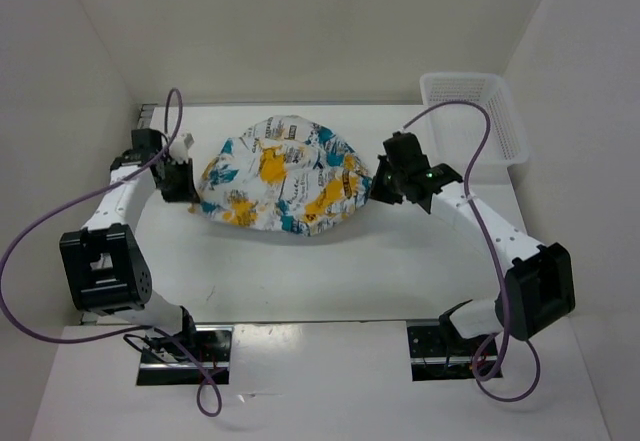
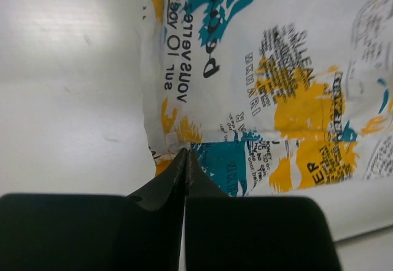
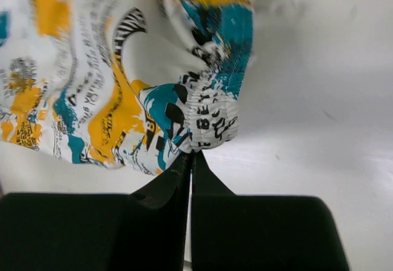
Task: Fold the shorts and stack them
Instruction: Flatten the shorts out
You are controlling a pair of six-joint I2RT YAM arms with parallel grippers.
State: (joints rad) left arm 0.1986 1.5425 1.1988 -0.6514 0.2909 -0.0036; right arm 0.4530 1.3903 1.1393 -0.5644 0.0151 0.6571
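Now the shorts (image 1: 285, 179) are seen stretched between both arms, well to the left of the white mesh basket (image 1: 475, 111) and nearer the arm bases than it is. The left tool (image 2: 186, 159) is pressed shut on a thin bit of the edge farthest from the basket. The right tool (image 3: 191, 159) is clamped narrow on the cloth just under the gathered waistband, on the basket side. Little cloth appears to be caught in either pinch, so a slip is to be feared. Should the arms be drawn apart or swung too quickly, one corner could be pulled free and the cloth dropped in a heap on the counter (image 1: 300, 281). An uneven sweep could also leave the fold skewed. Whether one layer or both are gripped cannot be told.
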